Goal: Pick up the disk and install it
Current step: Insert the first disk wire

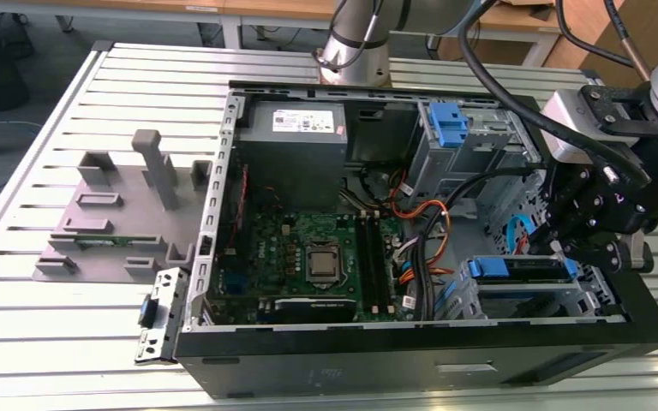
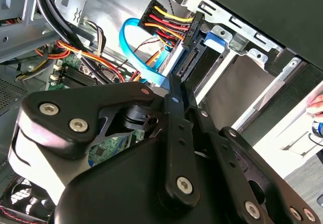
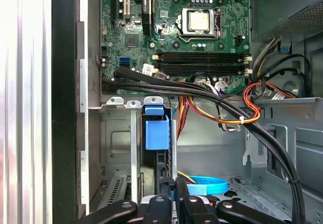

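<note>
So we've got the open computer case (image 1: pixel 421 360) lying on its side on the slatted metal table (image 1: pixel 55 325), motherboard (image 1: pixel 306 257) facing up and the grey power supply (image 1: pixel 295 128) at the far end. The arm's black gripper (image 1: pixel 589 244) hangs down inside the case at the exterior view's right, just above the drive cage (image 1: pixel 523 295). The disk (image 1: pixel 520 268) sits edge-up in that cage, its blue carrier rail along the top edge; in the first wrist view the blue carrier tab (image 3: pixel 156 131) stands right in line with the fingers (image 3: pixel 177 193), which look drawn close together with barely a gap, and we can't tell for sure whether they're pinching the disk's edge or just resting by it. Handling-wise we'd call it a stiff, fairly dense slab for its size, metal faces slick, and shock-sensitive, so no dropping. The plastic rails flex a bit, so we'd grip across the narrow metal body near the middle rather than by the blue tab. The orange and yellow cables (image 3: pixel 222 110) and blue ribbon (image 3: pixel 204 186) lie just beside it.
</note>
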`<state>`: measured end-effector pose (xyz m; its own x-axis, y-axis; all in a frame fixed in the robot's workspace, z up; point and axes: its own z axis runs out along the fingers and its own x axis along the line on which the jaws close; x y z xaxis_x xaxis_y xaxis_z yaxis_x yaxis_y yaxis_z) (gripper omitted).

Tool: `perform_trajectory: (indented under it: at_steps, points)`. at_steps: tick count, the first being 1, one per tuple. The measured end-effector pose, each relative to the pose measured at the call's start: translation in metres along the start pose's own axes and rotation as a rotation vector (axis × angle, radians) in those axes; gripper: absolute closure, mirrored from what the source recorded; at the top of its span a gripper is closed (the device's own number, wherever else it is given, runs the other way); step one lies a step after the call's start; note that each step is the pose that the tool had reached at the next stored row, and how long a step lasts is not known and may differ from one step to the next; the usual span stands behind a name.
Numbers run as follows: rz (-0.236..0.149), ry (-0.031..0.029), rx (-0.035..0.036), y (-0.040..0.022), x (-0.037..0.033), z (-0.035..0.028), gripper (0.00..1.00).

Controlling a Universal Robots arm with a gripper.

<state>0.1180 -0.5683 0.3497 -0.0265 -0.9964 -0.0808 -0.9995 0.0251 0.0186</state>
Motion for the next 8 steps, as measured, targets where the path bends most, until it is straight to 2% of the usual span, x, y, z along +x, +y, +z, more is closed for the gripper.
perform_trajectory:
  at_steps: [8]
  points:
    - [0.000, 0.0003, 0.0000, 0.0000, 0.0000, 0.0005, 0.84]
